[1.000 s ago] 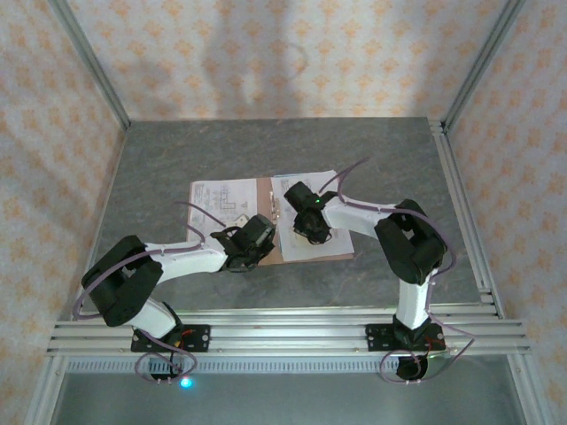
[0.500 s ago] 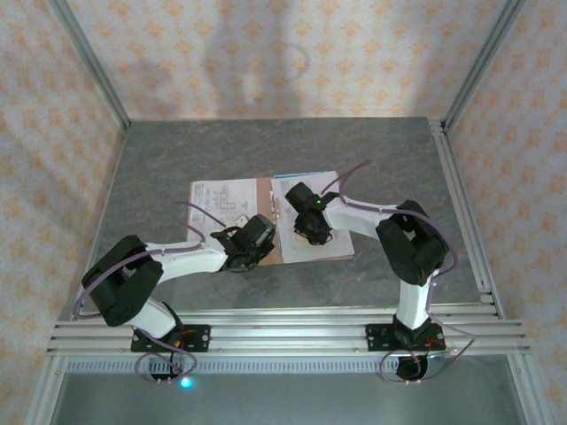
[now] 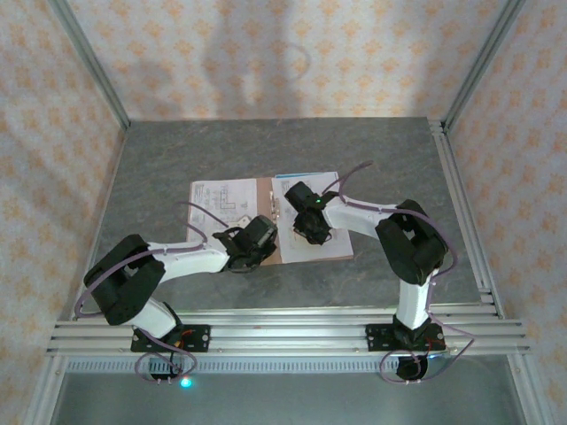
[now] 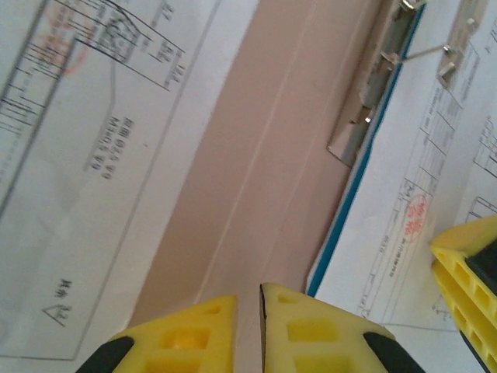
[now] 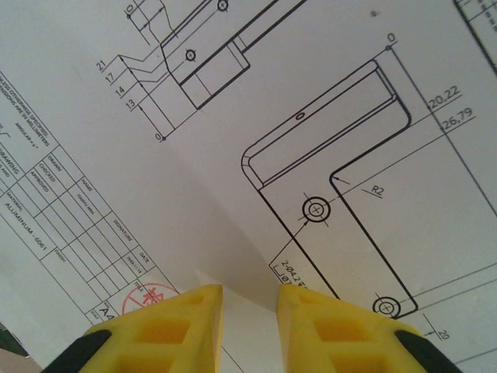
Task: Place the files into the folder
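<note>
Showing one folder [image 4: 256,140], two files [image 3: 220,198], left hand [image 4: 248,299] barely parted, right hand [image 5: 250,299] spread.

table [image 3: 177,159]: grey | on it: folder [image 3: 267,197], open flat

Pinkish-brown folder [image 4: 256,140]; white files [image 5: 365,93] printed with black line drawings and a red stamp; teal-blue sheet edge [image 4: 349,202]; yellow fingers [image 4: 182,338]; mottled grey worktop [image 3: 177,159].

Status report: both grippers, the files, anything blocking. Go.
Left gripper barely open, empty, over folder. Right gripper open over files. Sheets spread on open folder, either side of fastener. Nothing blocking.
</note>
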